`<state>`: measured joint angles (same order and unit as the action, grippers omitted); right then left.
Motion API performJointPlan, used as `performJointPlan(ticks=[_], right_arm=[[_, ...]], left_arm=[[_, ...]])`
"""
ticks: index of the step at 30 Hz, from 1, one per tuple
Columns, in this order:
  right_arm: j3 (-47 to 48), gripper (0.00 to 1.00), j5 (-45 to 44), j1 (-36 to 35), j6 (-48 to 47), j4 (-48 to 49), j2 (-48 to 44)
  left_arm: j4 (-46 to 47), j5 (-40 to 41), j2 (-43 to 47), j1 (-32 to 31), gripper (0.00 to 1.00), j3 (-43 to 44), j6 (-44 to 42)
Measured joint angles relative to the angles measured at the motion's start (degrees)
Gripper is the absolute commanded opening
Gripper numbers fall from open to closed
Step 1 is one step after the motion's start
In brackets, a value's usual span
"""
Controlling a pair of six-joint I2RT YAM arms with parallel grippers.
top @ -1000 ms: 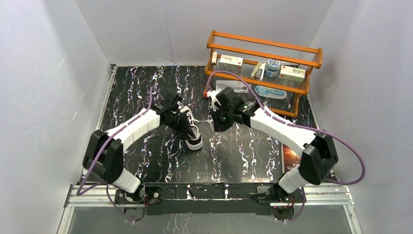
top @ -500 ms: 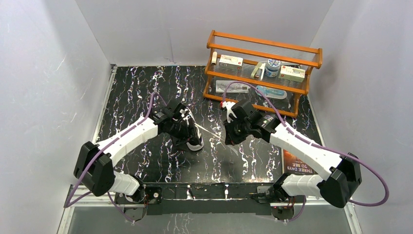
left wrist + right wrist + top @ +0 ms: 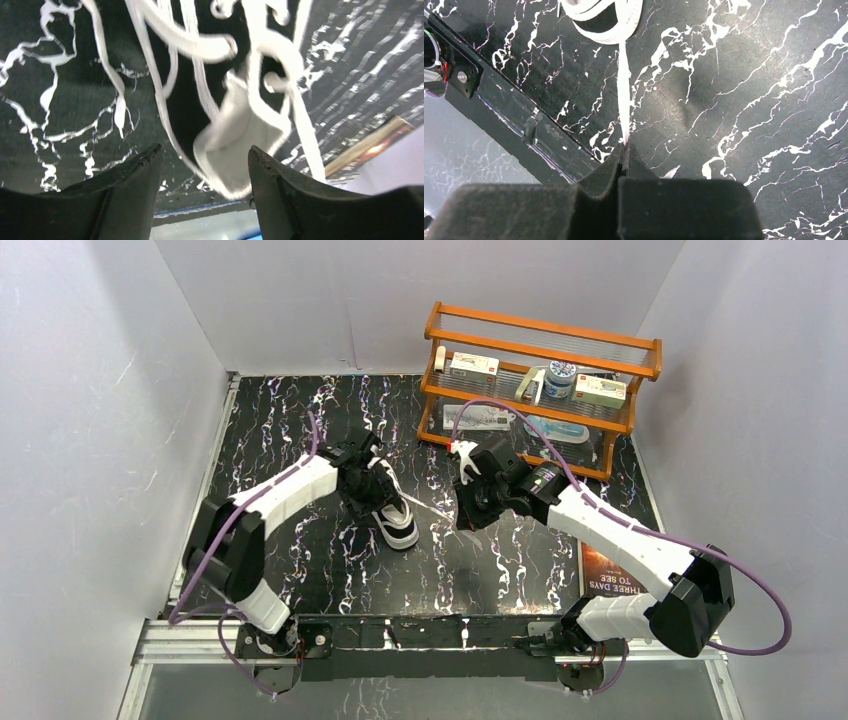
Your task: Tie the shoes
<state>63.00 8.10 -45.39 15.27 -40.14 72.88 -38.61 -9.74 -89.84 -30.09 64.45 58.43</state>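
White lace pinched in closed right gripper, drawn taut from black sneaker on the counter, probably to tighten the lacing. Left gripper spread open above it, holding nothing, leaving the pull unhindered.

Heads up: from the top camera you only get the heel half of the sneaker. The left gripper sits over the rest, so its toe end is hidden. The left wrist view is blurry, and the laces run off its top edge. The right wrist view crops the shoe to its heel, and the lace end vanishes inside the right gripper. Labels on the boxes in the shelf are too small to read.
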Motion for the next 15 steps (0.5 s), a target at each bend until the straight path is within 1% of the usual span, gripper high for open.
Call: performJointPlan(ticks=[1,2,4,6,10,15], right_arm=[[0.0,0.0,0.0,0.0,-0.02,0.02,-0.02],[0.0,0.0,0.0,0.0,-0.02,0.02,-0.04],[0.0,0.0,-0.09,0.0,-0.2,0.0,-0.04],[0.02,0.0,-0.28,0.0,-0.37,-0.02,-0.07],[0.42,0.0,-0.63,0.0,-0.59,-0.33,-0.24],[0.55,0.0,0.02,0.0,-0.66,-1.4,-2.49]], left_arm=[[0.59,-0.31,-2.05,-0.15,0.54,0.2,-0.46],[1.14,-0.52,-3.91,-0.39,0.47,0.22,-1.05],[1.25,-0.7,-6.62,-1.05,0.38,0.22,-2.19],[1.2,-0.68,-7.34,-1.9,0.32,0.09,-3.48],[2.43,-1.27,-5.4,-4.44,0.28,-1.49,-4.98],[4.09,-3.54,-1.16,-10.75,0.26,-6.86,-6.08]])
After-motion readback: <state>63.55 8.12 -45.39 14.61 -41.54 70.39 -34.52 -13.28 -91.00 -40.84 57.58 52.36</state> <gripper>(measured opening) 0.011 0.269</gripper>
